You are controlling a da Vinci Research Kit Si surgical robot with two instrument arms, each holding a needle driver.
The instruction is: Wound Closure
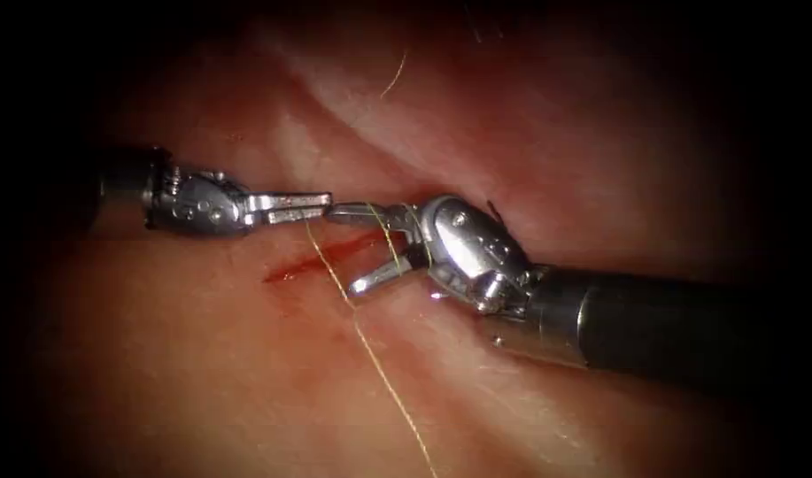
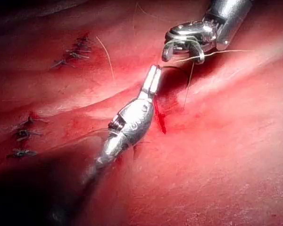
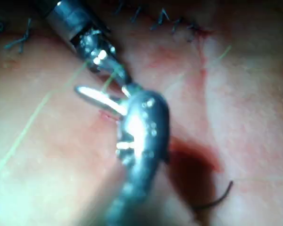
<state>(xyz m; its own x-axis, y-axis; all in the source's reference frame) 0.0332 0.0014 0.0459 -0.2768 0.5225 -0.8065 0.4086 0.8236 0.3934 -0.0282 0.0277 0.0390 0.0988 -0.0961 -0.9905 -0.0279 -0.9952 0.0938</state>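
Note:
The tissue (image 1: pixel 529 115) has a short cut (image 1: pixel 313 258) marked by red fluid. My left tool (image 1: pixel 321 205) comes in from the left with its jaws shut on the thread just above the cut. From there the pale thread (image 1: pixel 370 354) runs down across the cut toward the near edge. My right tool (image 1: pixel 342 250) comes in from the right with its jaws spread, one tip almost touching the left tool's tip, the other over the cut. A turn of thread (image 1: pixel 393 241) lies around its jaws. In the left wrist view the left tool (image 2: pixel 153 73) points at the right tool (image 2: pixel 172 46).
Older dark stitches (image 2: pixel 70 54) sit in rows on the tissue away from this cut, seen again (image 3: pixel 165 19) in the right wrist view. A loose pale strand (image 1: pixel 395 75) lies on the far tissue. The curved needle lies near the right tool's shaft.

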